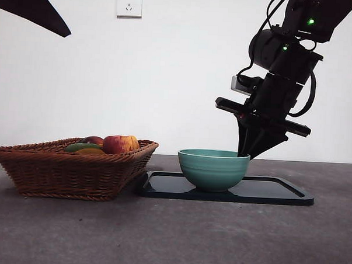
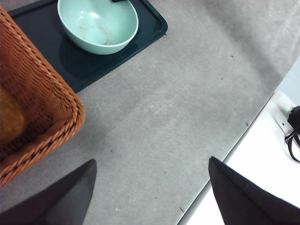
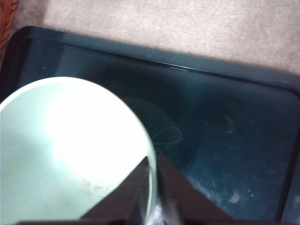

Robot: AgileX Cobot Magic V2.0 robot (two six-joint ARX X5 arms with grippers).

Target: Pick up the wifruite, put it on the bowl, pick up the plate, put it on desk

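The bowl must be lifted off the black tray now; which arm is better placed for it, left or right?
Right. The right gripper already has its jaws shut on the rim of the bowl, one inside, one outside. The left gripper hangs open over the desk, away from the tray.

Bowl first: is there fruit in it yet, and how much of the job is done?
Nothing looks finished. The bowl is empty and sits on the black tray; the fruit lies in the basket. The right gripper has its fingers pinched on the bowl's rim. The left gripper waits open above the desk. Everything else remains.
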